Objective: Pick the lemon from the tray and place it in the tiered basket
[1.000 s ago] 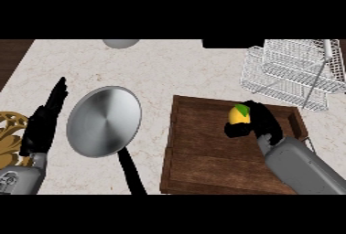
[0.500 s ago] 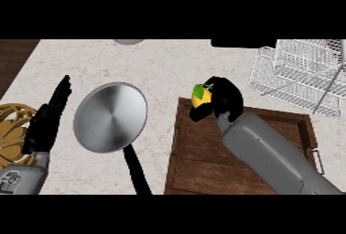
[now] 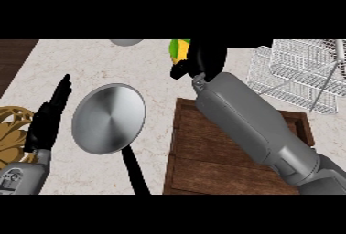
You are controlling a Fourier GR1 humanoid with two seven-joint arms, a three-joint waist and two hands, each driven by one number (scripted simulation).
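My right hand (image 3: 206,57) is raised high above the counter, near the view's top, with its fingers curled round the yellow-green lemon (image 3: 178,49); only part of the lemon shows at the hand's left side. The right forearm crosses over the brown wooden tray (image 3: 223,160), which lies low in the middle. The white wire tiered basket (image 3: 297,73) stands at the right, beside and beyond the tray. My left hand (image 3: 49,116) rests open at the left edge, fingers straight and pointing up.
A steel frying pan (image 3: 108,118) with a black handle (image 3: 134,171) lies left of the tray. A golden ornate dish (image 3: 13,128) sits at the far left, partly behind my left hand. A grey round object (image 3: 127,42) peeks in at the top.
My right hand has lifted the lemon off the tray and carried it up and away, toward the view's top. The view has shifted. The left hand stays where it was.
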